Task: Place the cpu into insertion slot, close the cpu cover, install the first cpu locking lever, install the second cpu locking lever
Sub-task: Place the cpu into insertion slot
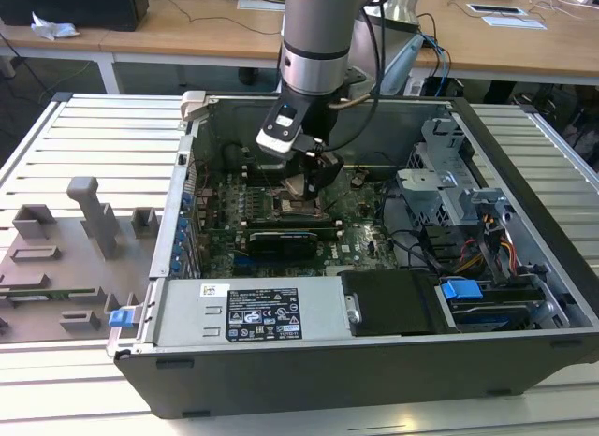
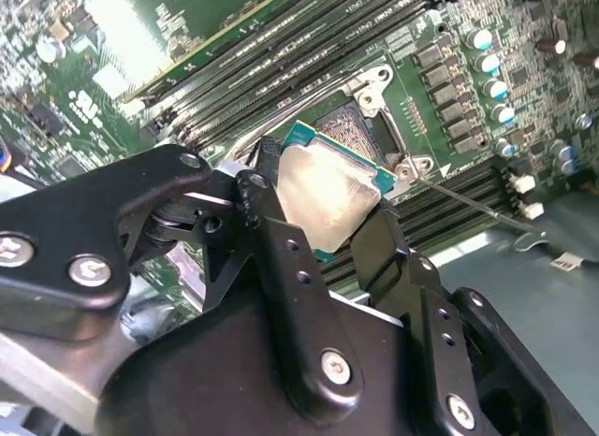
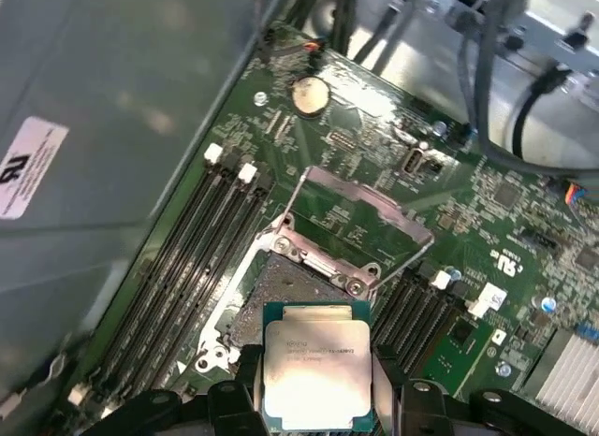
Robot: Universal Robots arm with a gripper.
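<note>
My gripper (image 3: 316,387) is shut on the cpu (image 3: 316,361), a small square chip with a pale metallic top, pinched by its two side edges between black fingers (image 3: 386,385). In the second wrist view the cpu (image 2: 328,195) hangs tilted just above the open insertion slot (image 2: 348,129). The insertion slot (image 3: 271,291) is bare. The cpu cover (image 3: 370,200), a silvery frame, stands raised on its hinge at the slot's far side. A thin locking lever (image 2: 468,204) juts free beside the slot. In the exterior view the gripper (image 1: 309,181) hovers over the motherboard inside the case.
Memory slots (image 3: 187,258) flank the socket. A black card (image 1: 281,239) lies in front of the socket, then the labelled power supply (image 1: 253,314). Cables and a drive cage (image 1: 440,183) fill the exterior view's right. A grey fixture plate (image 1: 65,258) lies outside the case.
</note>
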